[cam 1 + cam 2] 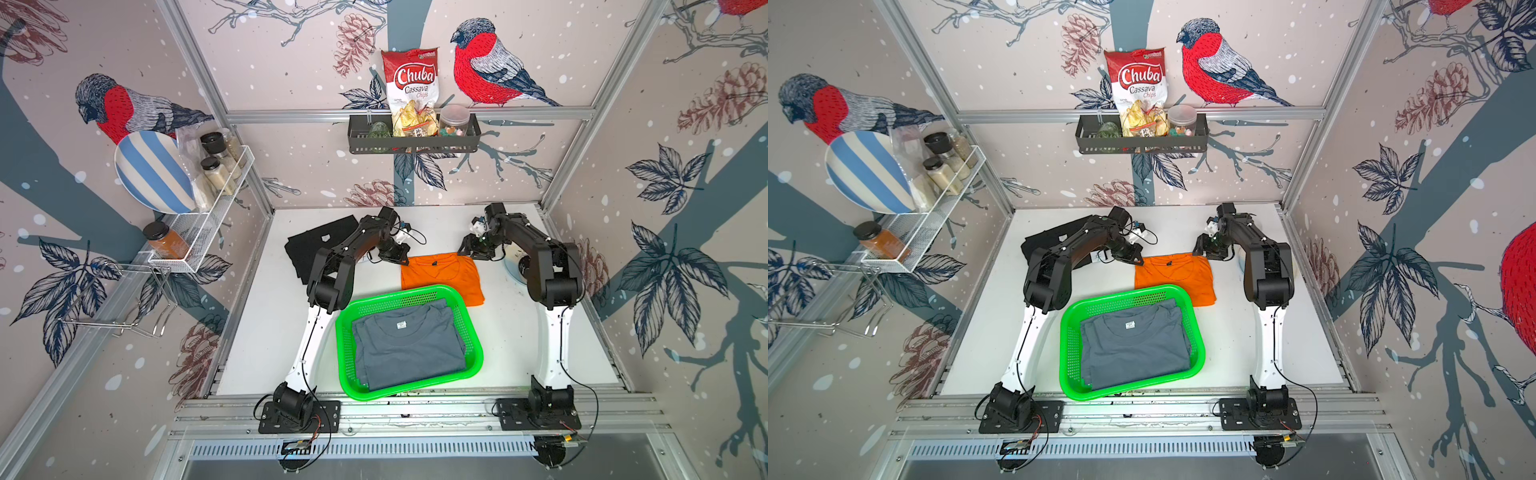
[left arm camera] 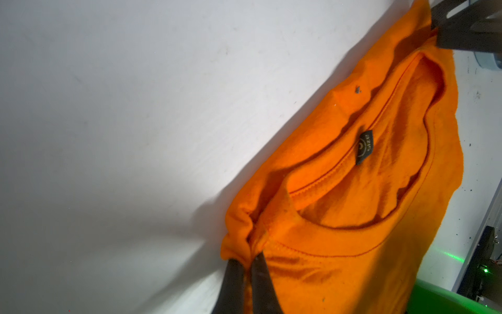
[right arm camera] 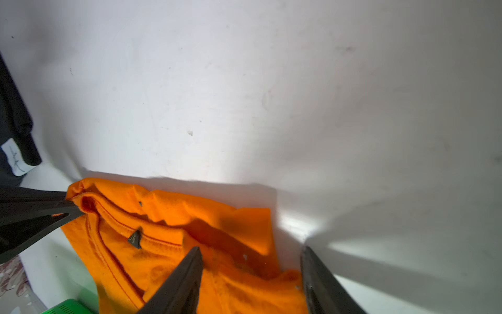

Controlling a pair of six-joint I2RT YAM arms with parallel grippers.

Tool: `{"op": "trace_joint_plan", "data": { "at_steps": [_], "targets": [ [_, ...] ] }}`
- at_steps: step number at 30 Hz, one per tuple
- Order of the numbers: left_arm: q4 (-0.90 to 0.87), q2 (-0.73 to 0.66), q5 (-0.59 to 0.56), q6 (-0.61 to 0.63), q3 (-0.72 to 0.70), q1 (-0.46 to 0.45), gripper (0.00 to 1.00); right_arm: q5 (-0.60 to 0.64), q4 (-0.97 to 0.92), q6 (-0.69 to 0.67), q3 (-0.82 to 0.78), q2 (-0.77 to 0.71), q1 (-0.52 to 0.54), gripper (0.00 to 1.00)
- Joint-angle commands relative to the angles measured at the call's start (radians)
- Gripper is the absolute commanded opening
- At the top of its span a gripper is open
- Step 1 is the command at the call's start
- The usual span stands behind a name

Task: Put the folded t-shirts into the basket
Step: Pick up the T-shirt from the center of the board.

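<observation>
Bird-and-pinecone wallpaper (image 1: pixel 291 174) lines the walls around your white desk (image 1: pixel 519 332). In both top views the bright green perforated plastic basket (image 1: pixel 347 361) (image 1: pixel 1070 357) sits at the near edge between the two arm bases. The slate grey-blue folded t-shirt (image 1: pixel 409 349) (image 1: pixel 1136 349) lies flat inside it. The bright orange folded t-shirt (image 1: pixel 440 272) (image 1: pixel 1173 272) lies on the desk just behind the basket, its near edge meeting the basket's far rim. The black folded t-shirt (image 1: pixel 307 245) (image 1: pixel 1050 239) lies at the far left, partly hidden under the left arm. Your left tool (image 1: pixel 401 259) (image 1: pixel 1133 258) is at the orange shirt's far left corner, and your right tool (image 1: pixel 465 249) (image 1: pixel 1200 249) is at its far right corner.

From the left wrist view, the left tool (image 2: pixel 245 262) is closed tight, its fingers (image 2: pixel 233 282) pinching a bunched corner of the orange shirt (image 2: pixel 353 217). You can see a small dark label (image 2: pixel 364 146) inside the collar, and a sliver of the basket (image 2: pixel 434 301) beyond the cloth.

From the right wrist view, the right tool (image 3: pixel 251 248) has its jaws moderately apart, straddling the shirt's other far corner with orange cloth (image 3: pixel 217 217) lying between them. You cannot tell whether they touch it. The left tool (image 3: pixel 73 210) grips the opposite corner. The black shirt (image 3: pixel 11 122) shows at the edge with its white paper tag (image 3: pixel 16 157).
</observation>
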Motion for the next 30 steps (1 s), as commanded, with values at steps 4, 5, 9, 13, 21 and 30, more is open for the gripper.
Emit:
{"op": "trace_joint_plan", "data": {
  "at_steps": [4,5,9,13,21,30],
  "targets": [
    [-0.05,0.0,-0.03,0.015,0.004,0.004,0.0,0.206,-0.176,-0.005,0.056,0.075,0.04,0.48],
    [-0.05,0.0,-0.03,0.015,0.004,0.004,0.0,0.22,-0.181,-0.005,0.062,0.078,0.046,0.47],
    [-0.053,-0.001,-0.029,0.019,0.003,0.005,0.0,0.272,-0.182,0.001,0.072,0.083,0.069,0.36],
    [-0.057,-0.004,-0.028,0.025,0.002,0.006,0.0,0.247,-0.159,0.024,0.073,0.083,0.081,0.21],
    [-0.051,-0.041,0.011,0.028,0.007,0.021,0.0,0.053,0.012,0.108,-0.044,-0.046,0.04,0.0],
    [-0.063,-0.074,0.082,0.028,0.035,0.021,0.0,-0.023,0.122,0.169,-0.142,-0.247,0.012,0.0]
  ]
}}
